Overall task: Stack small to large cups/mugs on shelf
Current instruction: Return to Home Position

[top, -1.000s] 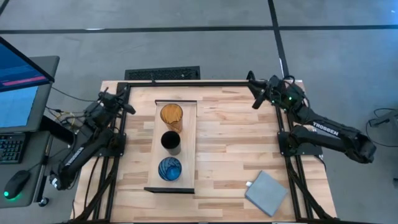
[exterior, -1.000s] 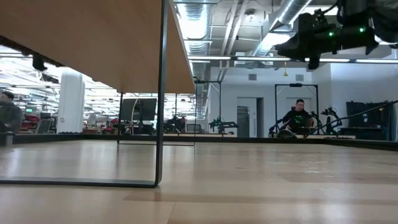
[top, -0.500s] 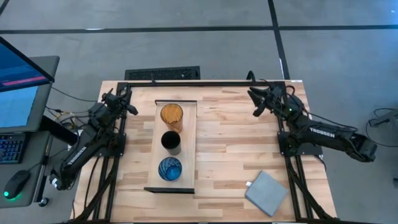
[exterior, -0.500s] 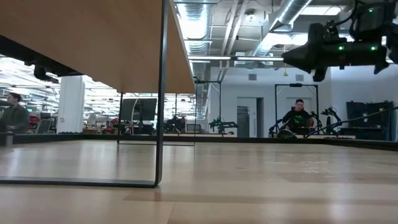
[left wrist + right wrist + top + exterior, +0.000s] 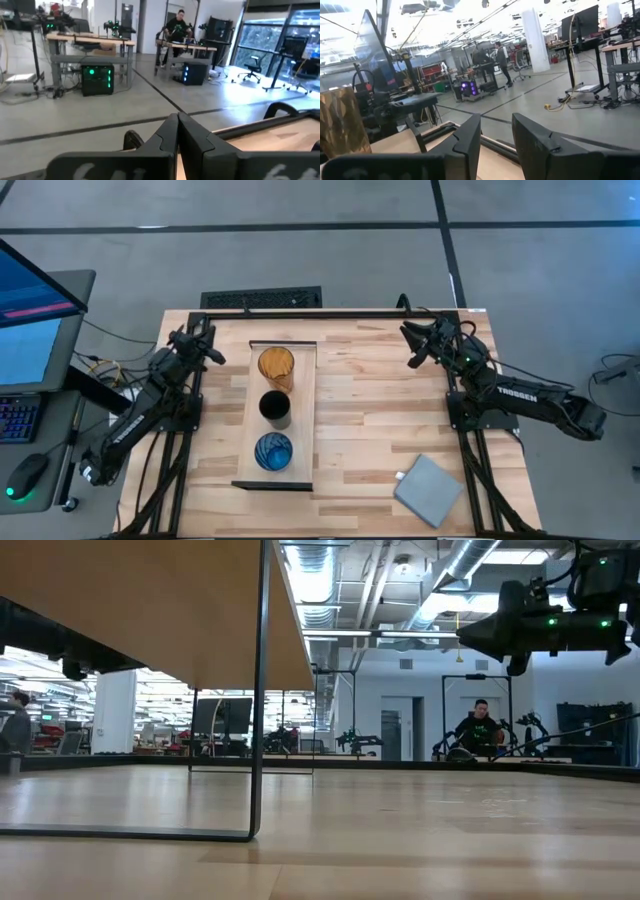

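The shelf (image 5: 303,416) lay on the bench (image 5: 370,410), left of centre. Three cups stood upright on it in one row:

- the amber cup (image 5: 276,364) at the end farthest from the arm bases
- the black cup (image 5: 275,408) in the middle
- the blue cup (image 5: 273,451) at the nearest end

The left arm (image 5: 150,398) was at the bench's left edge, beside the shelf's far end. Its jaws were closed and empty. The right arm (image 5: 520,394) reached toward the far right corner, raised above the bench. Its jaws were parted and empty. A grey pad (image 5: 428,489) lay at the near right corner.
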Action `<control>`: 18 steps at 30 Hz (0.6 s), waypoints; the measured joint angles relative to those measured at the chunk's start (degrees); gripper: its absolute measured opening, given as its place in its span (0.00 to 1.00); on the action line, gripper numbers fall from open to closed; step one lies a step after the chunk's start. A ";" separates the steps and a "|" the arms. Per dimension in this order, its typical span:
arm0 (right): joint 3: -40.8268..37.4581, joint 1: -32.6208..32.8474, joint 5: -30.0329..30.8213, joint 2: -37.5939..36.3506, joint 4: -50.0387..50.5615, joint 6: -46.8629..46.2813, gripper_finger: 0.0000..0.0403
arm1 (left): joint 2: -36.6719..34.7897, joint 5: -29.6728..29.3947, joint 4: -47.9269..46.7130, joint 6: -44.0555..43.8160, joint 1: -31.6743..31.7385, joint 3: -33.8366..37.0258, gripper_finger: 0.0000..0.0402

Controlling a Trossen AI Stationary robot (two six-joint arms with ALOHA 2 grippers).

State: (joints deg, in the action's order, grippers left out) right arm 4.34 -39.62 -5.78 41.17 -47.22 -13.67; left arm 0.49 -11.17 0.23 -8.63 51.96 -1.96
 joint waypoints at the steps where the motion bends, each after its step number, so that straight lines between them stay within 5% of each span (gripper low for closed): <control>1: 0.00 0.00 -0.01 0.00 0.04 0.00 0.33 | -0.04 0.28 0.57 0.84 0.00 0.26 0.00; 18: 0.00 0.55 -0.11 0.07 15.67 -1.90 0.33 | -0.11 3.28 -0.58 4.27 0.04 0.20 0.00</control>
State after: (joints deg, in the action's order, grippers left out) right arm 4.34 -39.06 -5.90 41.23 -31.55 -15.58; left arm 0.38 -7.89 -0.34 -4.37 52.01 -1.76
